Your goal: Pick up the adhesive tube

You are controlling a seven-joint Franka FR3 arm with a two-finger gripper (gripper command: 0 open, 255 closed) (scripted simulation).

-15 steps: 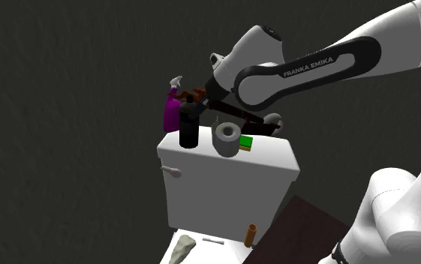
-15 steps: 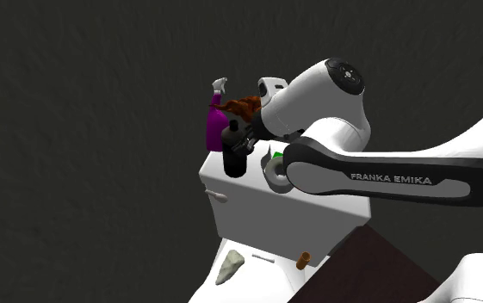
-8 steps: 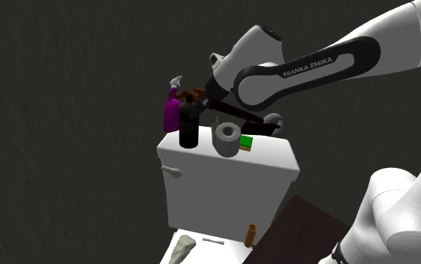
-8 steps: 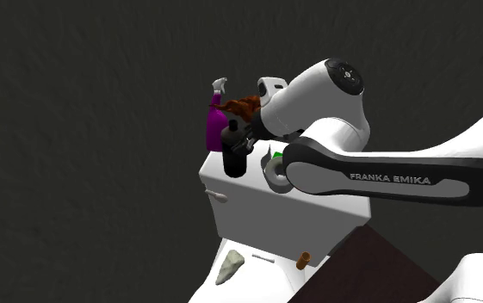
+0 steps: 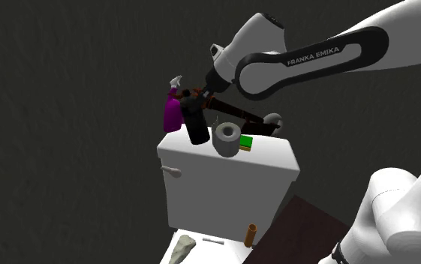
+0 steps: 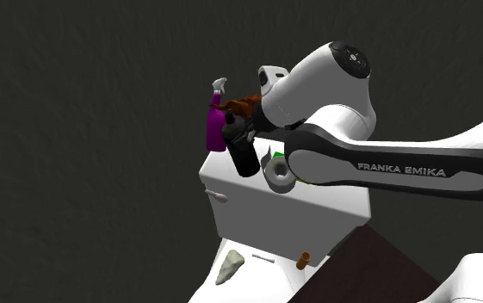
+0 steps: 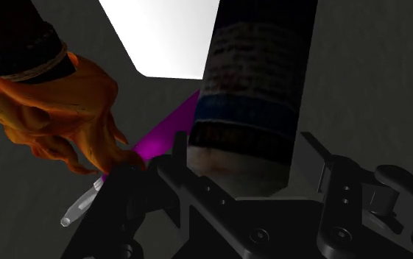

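1. Clasping the dark adhesive tube (image 7: 256, 96) between both black fingers, the gripper (image 7: 245, 165) shows low in the wrist view.
2. In the shoulder view the adhesive tube hangs tilted just left of centre, its lower end over the white tank (image 5: 224, 187); whether they touch cannot be told.
3. A magenta spray bottle (image 5: 172, 112) stands just left of the adhesive tube.
4. A grey roll (image 5: 227, 139) and a green box (image 5: 245, 142) sit on the white tank to the right.
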